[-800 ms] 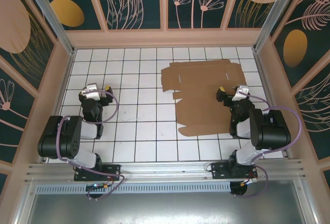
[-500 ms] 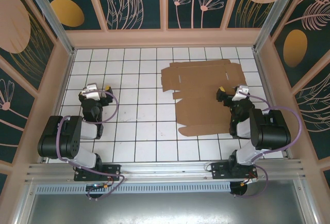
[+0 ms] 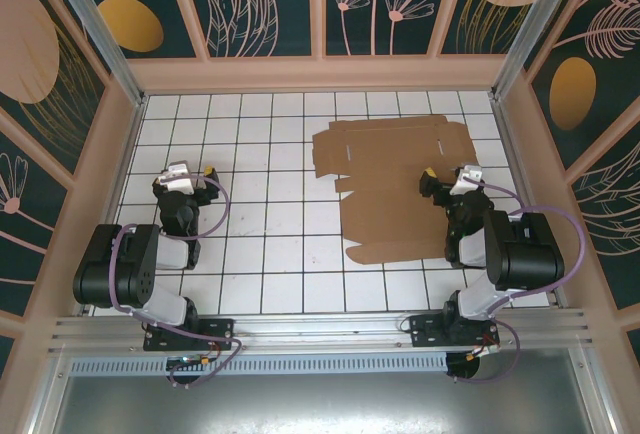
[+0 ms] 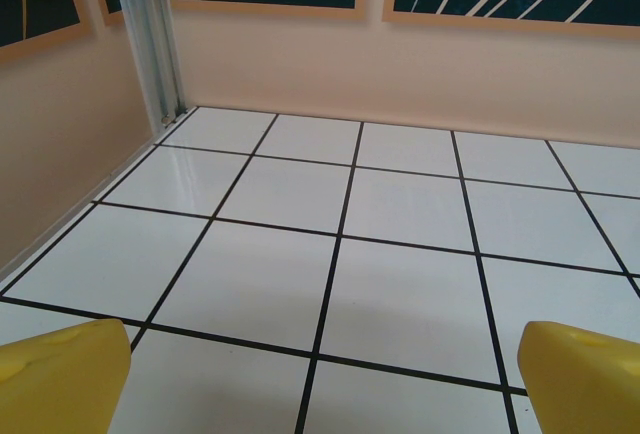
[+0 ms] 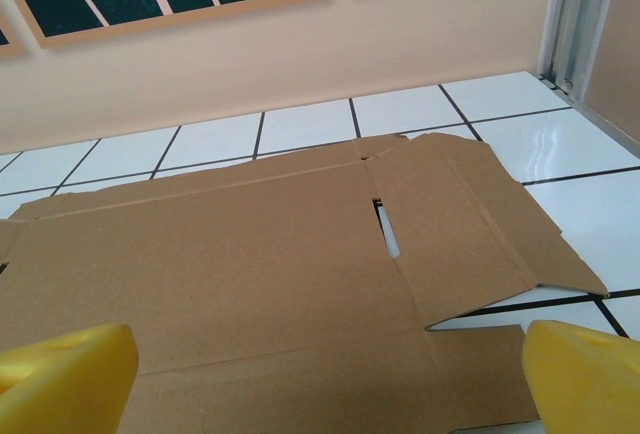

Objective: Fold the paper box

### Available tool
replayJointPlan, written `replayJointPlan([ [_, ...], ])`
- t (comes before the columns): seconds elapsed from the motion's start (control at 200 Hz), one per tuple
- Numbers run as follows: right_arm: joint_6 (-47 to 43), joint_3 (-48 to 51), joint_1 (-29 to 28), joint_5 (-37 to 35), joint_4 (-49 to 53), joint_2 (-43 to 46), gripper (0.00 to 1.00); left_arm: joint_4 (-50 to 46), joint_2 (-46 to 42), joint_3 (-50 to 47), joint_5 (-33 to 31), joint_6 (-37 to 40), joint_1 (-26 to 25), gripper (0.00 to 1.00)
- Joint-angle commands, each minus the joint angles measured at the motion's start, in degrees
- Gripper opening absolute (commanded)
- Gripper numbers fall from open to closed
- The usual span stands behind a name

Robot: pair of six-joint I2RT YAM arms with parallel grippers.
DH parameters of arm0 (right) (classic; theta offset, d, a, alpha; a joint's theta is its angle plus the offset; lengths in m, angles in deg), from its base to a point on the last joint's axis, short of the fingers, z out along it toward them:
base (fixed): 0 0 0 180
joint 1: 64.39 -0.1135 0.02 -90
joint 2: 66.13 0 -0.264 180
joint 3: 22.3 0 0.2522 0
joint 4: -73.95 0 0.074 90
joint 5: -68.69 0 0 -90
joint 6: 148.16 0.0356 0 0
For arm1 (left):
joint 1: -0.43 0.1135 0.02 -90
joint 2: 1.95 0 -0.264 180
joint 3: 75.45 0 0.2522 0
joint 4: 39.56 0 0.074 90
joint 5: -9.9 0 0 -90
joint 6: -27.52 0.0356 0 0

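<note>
Right jaws and left jaws both gape wide, holding nothing. Flat on the tiled desk (image 3: 260,244), right of centre, lies the paper box (image 3: 400,189). Its right edge sits just under the right jaws, well apart from the left jaws. It is probably light and stiff, bending only at creases; an outer flap (image 5: 480,224) looks the best hold.

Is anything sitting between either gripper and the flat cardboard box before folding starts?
Nothing visible does. The flat, unfolded brown cardboard paper box lies directly in front of and beneath the open right gripper. Between the box and the open left gripper there are just bare white table tiles.
</note>
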Motion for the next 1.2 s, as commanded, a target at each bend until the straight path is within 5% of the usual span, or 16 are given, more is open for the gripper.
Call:
replayJointPlan([
  [0.0,-1.1,-0.9,-0.2,0.5,-0.6,0.6,0.99,2.6,-0.6,-0.3,-0.7,-0.6,0.3,0.99],
  [0.415,-1.0,-0.8,-0.2,1.7,-0.9,0.9,0.99,0.0,-2.4,0.3,-0.6,-0.5,0.2,0.99],
  [0.55,-5.4,-7.6,-5.8,-4.1,19.8,13.1,0.99,-18.1,-13.3,7.4,3.4,2.3,-1.2,0.99],
  [0.736,-2.0,-13.9,-24.1,-17.9,25.3,21.8,0.99,-31.9,-28.3,15.1,1.1,1.2,-13.7,0.99],
  [0.891,1.7,-28.0,-41.1,-34.7,53.2,27.6,0.99,-55.8,-33.0,26.9,-13.1,1.6,-32.9,0.99],
  [0.941,3.4,-33.7,-43.4,-32.4,64.7,28.9,0.99,-65.1,-33.1,31.6,-14.9,-4.8,-35.5,0.99],
  [0.986,4.7,-37.3,-42.7,-23.0,72.8,30.1,0.99,-73.2,-32.8,35.4,-13.6,-13.2,-35.5,0.99],
  [1.081,15.3,-35.9,-36.6,-8.2,73.5,34.3,0.99,-88.9,-32.2,41.4,-16.6,-24.3,-35.4,0.99],
  [1.136,21.6,-33.3,-29.6,-0.3,72.4,36.5,0.93,-89.8,-33.3,39.2,-18.5,-31.1,-35.4,0.99],
  [1.196,25.5,-34.5,-25.9,-0.5,78.3,35.2,0.90,-86.8,-34.8,35.8,-11.5,-30.7,-35.4,0.99],
])
